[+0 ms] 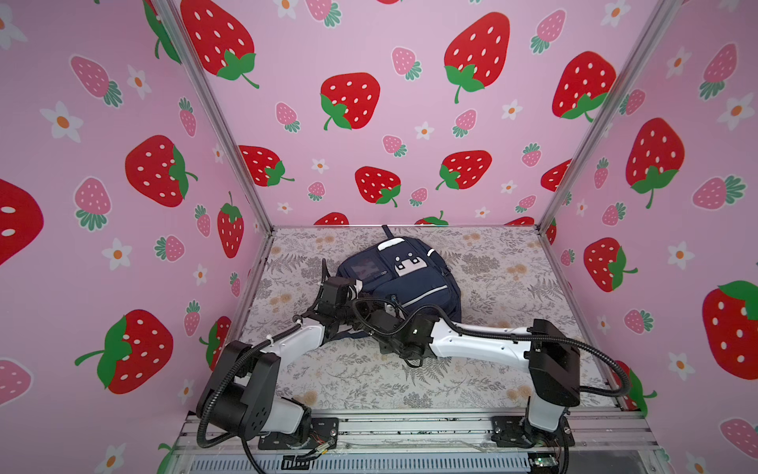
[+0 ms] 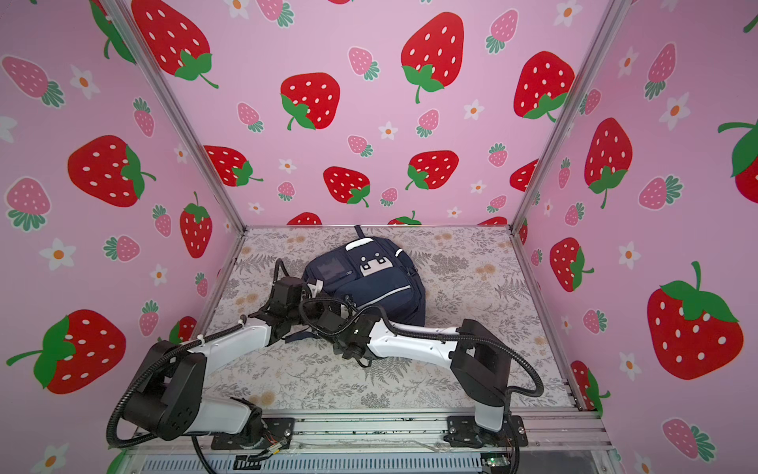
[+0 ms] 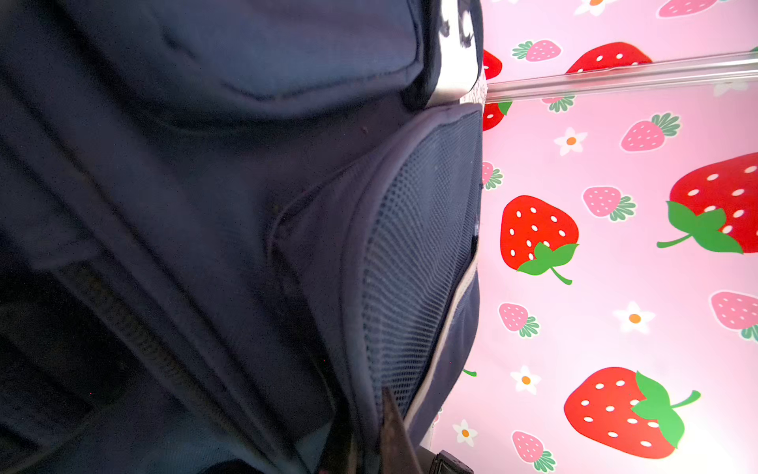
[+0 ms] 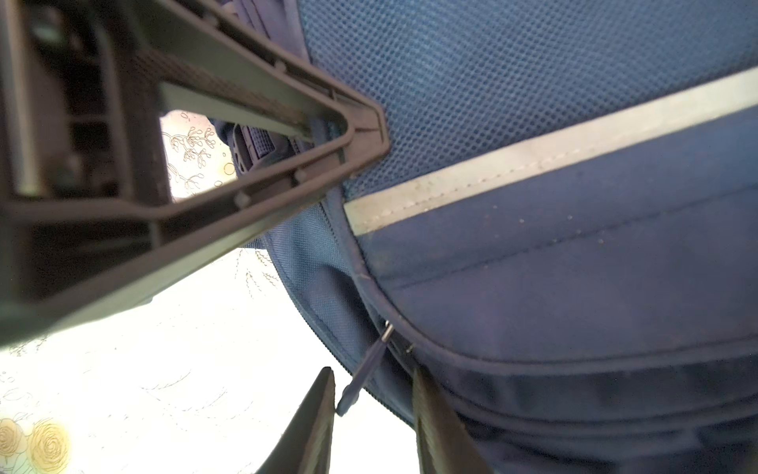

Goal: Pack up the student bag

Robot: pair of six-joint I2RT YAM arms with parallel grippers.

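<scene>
A lab test booth: strawberry-print panels (image 1: 369, 41) in aluminium framing (image 1: 219, 123) around a floral tabletop (image 1: 492, 279)

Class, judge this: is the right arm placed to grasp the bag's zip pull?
Probably yes: the zip pull hangs between the right arm's open jaws, untouched, with nothing in the way.

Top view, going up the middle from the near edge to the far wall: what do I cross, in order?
Metal base rail → floral tabletop → right arm → navy backpack → its dark top loop → strawberry back wall.
</scene>
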